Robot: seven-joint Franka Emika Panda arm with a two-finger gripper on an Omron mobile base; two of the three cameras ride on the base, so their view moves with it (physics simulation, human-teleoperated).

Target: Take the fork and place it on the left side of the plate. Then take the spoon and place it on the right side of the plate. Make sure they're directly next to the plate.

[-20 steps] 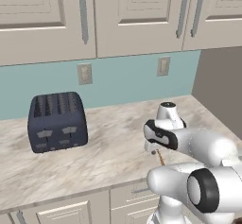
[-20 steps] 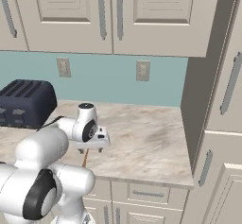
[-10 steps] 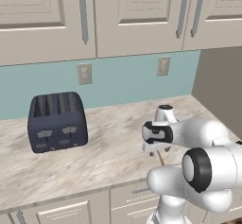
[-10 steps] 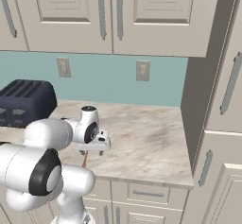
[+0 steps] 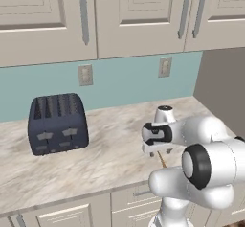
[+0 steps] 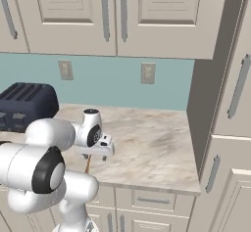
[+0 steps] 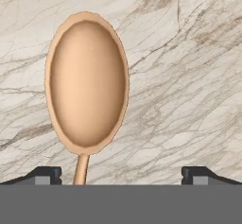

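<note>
The toaster (image 5: 58, 123) stands on the counter (image 5: 110, 159) at the frame's left, under the cabinets (image 5: 134, 15). The spoon (image 7: 86, 88) lies on the counter, centre-left in the hand view.

Surface (image 5: 110, 154): pale veined marble. Items lying on it: dark blue toaster (image 5: 57, 124), upright, by the wall; orange-brown wooden spoon (image 7: 86, 86), flat, bowl up, well right of the toaster, nearer the front edge.

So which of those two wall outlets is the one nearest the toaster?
The left outlet, just above the toaster and a little to its right. The other outlet sits much farther right.
</note>
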